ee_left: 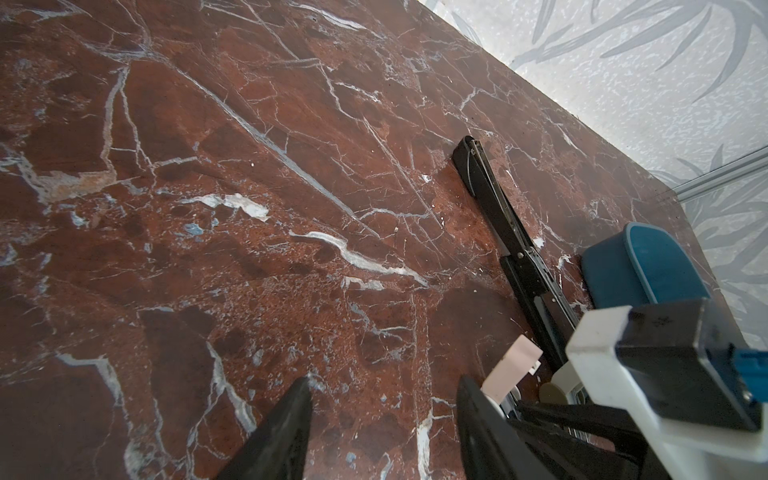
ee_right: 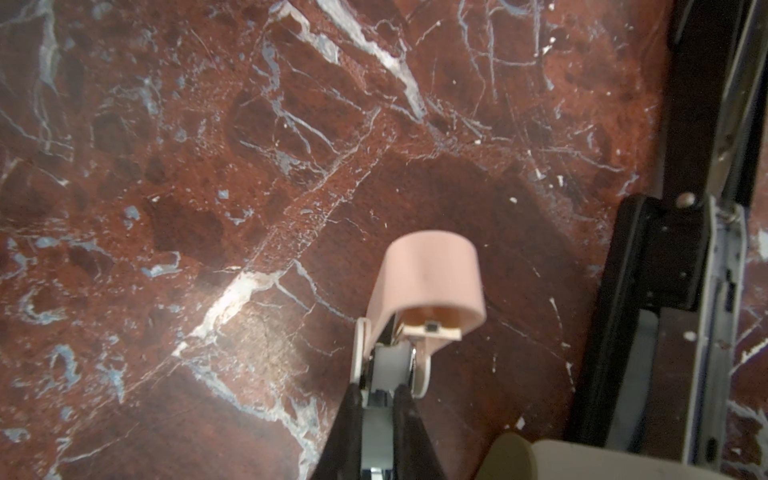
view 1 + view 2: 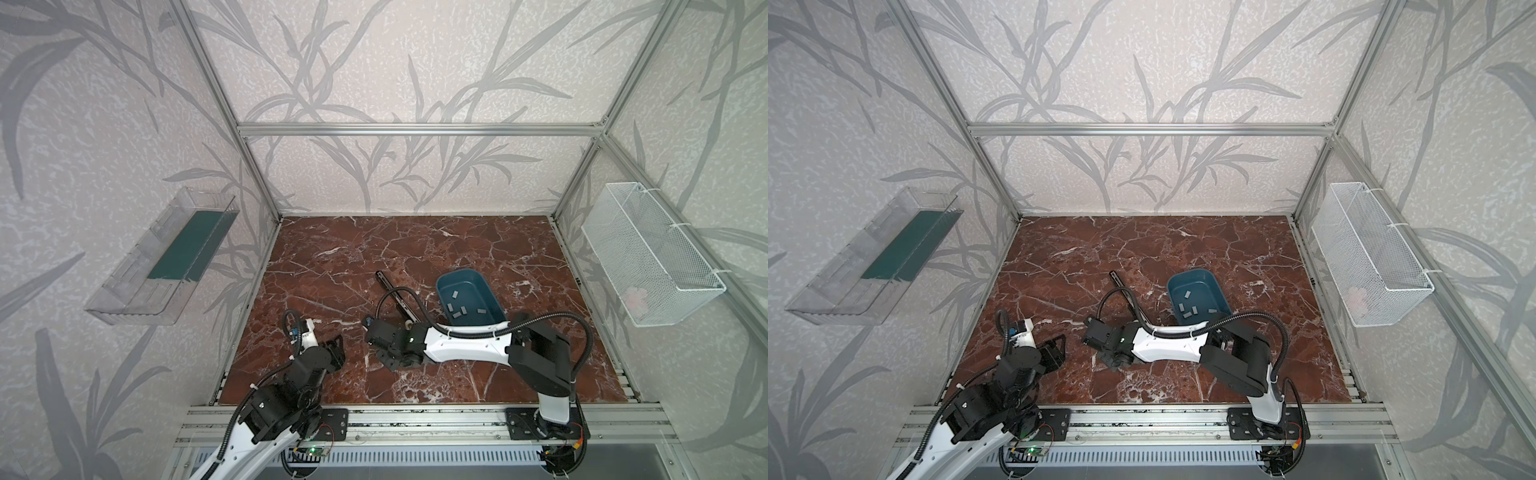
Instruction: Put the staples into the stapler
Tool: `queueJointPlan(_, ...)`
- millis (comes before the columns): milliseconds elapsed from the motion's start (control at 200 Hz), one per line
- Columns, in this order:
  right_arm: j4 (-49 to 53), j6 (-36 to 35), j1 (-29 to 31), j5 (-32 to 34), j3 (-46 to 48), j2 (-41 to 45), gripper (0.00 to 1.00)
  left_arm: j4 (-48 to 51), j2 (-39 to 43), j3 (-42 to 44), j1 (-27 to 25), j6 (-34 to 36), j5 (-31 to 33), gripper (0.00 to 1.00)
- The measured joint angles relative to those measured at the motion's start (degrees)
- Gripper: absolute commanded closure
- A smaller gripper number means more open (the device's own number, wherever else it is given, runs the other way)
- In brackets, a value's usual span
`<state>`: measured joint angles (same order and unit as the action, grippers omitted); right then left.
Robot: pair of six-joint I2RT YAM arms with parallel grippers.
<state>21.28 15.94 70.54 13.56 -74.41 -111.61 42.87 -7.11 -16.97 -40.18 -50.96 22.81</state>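
Right wrist view shows my right claw [image 2: 377,399] clamped on a small pink stapler [image 2: 432,282]; my left claw [image 1: 382,419] hangs open and empty over the marble table [image 1: 208,166].

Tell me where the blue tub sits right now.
In both top views the blue tub, holding the staples, sits right of the table's middle, just right of the opened black stapler, behind the right arm.

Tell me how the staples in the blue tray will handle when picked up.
The staples look tiny and thin, so probably light. Lying flat in the blue tray, they may slide before lifting. Thin strips might snap if squeezed.
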Motion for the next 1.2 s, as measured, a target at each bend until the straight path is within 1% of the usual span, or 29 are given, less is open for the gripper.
queueJointPlan(445,-0.7,-3.0,0.0,0.7,1.7,2.7,0.85,0.0,0.0,0.0,0.0,0.0,0.0,0.43)
queueJointPlan(1200,-1.4,-5.3,0.0,0.0,2.0,1.7,0.85,0.0,0.0,0.0,0.0,0.0,-0.2,0.43)
